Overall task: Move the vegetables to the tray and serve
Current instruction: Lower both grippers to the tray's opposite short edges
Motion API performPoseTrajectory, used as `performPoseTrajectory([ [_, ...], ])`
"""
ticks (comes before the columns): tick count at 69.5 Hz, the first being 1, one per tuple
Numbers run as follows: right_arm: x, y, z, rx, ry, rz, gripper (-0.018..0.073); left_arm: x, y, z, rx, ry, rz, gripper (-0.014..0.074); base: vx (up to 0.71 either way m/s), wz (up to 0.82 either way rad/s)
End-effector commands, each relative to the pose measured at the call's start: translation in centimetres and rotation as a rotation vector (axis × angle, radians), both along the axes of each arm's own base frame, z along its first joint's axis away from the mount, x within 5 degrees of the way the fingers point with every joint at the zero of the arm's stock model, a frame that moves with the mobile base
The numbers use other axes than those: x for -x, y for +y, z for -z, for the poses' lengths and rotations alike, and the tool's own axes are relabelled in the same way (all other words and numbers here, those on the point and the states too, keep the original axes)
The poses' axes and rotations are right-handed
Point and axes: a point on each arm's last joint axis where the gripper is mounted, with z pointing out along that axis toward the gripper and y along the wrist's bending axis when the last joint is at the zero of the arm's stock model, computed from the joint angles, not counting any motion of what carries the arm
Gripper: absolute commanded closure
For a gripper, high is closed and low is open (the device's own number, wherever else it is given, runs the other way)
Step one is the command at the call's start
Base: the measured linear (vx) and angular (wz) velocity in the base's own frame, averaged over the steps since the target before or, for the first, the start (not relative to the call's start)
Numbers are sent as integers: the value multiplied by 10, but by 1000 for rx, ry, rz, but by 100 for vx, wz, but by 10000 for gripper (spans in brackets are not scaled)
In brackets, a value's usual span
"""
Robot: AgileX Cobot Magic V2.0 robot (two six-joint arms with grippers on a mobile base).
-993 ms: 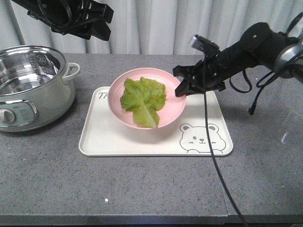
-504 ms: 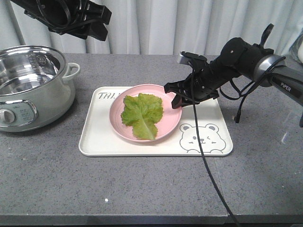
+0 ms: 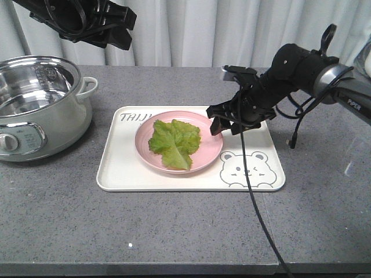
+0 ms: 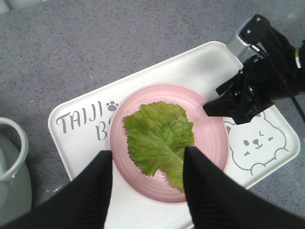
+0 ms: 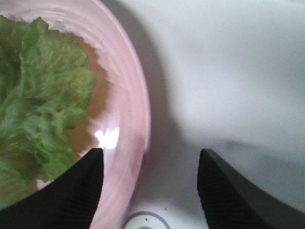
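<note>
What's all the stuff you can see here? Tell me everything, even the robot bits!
Lettuce leaf: one that shows, bright green, lying on the plate.
Plate: one, pink, round, on the tray.
Tray: one, cream-white, grey bear face in one corner, mid-table.
Pot: one, pale green with a shiny steel inside, beside the tray.
Table: one, grey.
Curtain: whitish, behind the table.
Cable: black, hanging from the right arm across the tray.
Left gripper: black, open, high above the plate.
Right gripper: black, open, at the plate's rim.
</note>
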Motion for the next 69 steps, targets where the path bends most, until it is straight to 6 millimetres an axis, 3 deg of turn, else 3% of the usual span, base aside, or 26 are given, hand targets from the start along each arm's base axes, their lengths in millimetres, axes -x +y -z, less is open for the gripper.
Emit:
performPoseTrajectory([
  [1,10,-8,-63,-6,-153,43,114,18,3,-27,55,-67,-2,255,0,0],
  [13,31,-20,-108,59,-236,84,114,18,3,-27,63,-63,-14,255,0,0],
  [28,58,-41,-142,195,-250,154,117,20,16,-33,31,-80,-149,255,0,0],
  [50,73,-54,-142,318,-117,224,117,19,22,-29,-2,-75,-225,255,0,0],
  [69,74,-53,-142,295,-107,245,117,9,19,20,-71,90,-234,255,0,0],
])
